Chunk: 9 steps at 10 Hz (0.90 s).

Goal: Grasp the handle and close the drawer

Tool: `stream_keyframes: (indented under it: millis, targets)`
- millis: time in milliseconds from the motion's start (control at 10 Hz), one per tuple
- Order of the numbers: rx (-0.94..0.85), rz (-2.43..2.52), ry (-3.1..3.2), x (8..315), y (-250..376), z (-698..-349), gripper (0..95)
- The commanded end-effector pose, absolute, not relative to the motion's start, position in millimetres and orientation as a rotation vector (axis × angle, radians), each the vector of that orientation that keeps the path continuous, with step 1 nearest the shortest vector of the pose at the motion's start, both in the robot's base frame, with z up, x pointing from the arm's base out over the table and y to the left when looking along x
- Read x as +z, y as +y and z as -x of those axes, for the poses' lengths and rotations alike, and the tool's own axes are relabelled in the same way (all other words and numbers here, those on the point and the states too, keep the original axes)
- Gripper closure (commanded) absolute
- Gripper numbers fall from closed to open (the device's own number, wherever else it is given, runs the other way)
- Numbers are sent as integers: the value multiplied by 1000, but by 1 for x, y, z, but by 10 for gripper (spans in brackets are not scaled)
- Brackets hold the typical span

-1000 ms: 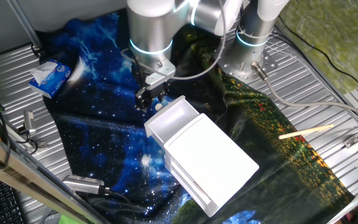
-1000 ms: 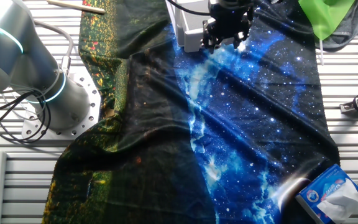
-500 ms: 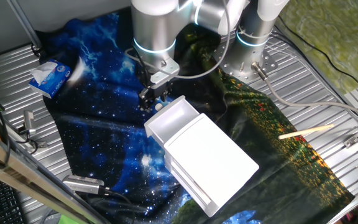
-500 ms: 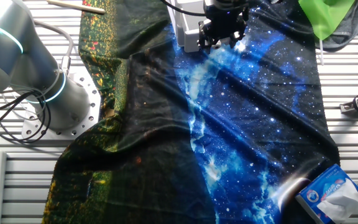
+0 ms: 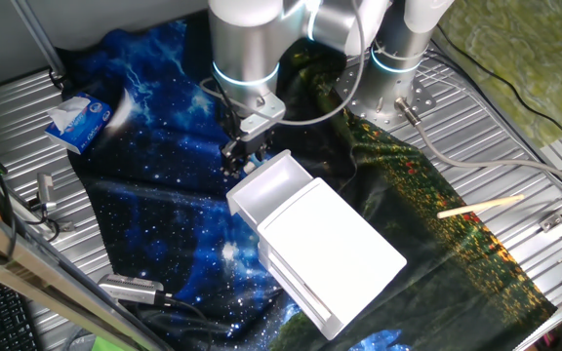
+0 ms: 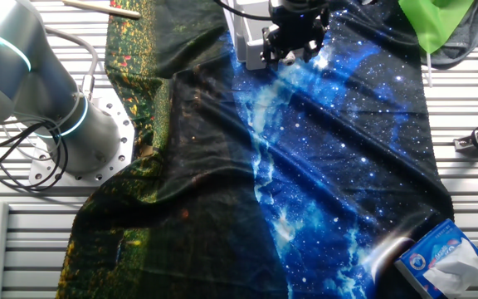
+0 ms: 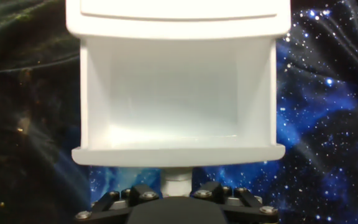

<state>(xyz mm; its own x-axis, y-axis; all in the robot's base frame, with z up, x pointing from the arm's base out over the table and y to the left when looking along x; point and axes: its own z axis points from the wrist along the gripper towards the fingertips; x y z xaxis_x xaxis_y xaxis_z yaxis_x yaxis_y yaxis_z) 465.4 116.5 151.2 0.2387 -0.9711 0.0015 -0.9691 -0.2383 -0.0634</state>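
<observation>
The white drawer (image 5: 273, 185) stands pulled out of the small white cabinet (image 5: 332, 244) on the starry blue cloth. In the hand view the drawer (image 7: 178, 93) is empty, and the handle (image 7: 178, 177), a small white knob, sticks out under its front panel. My gripper (image 7: 178, 194) is at the knob, with one black finger (image 7: 140, 193) close on each side of it; the jaws look open around it. In one fixed view the gripper (image 5: 245, 156) is at the drawer's front. In the other fixed view the gripper (image 6: 287, 51) hides most of the drawer (image 6: 251, 46).
A blue tissue pack (image 5: 79, 119) lies at the cloth's far left, and shows at the lower right in the other fixed view (image 6: 438, 253). A wooden stick (image 5: 481, 206) lies right of the cabinet. The arm's base (image 6: 73, 124) stands on the metal table. A green cloth (image 6: 434, 25) lies at the top right.
My gripper has moved toward the drawer's front, closing the gap to the knob. The drawer and cabinet have not moved.
</observation>
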Motion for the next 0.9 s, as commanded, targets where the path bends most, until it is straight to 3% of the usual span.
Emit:
stream_keyframes:
  millis: [100, 300, 400, 900]
  targets:
    - [-67, 2432, 1907, 149, 120, -465, 380]
    - [-68, 2432, 1908, 149, 122, -465, 380]
    - [-69, 2432, 1907, 148, 123, -465, 570]
    - [-75, 2446, 1886, 146, 124, -460, 570]
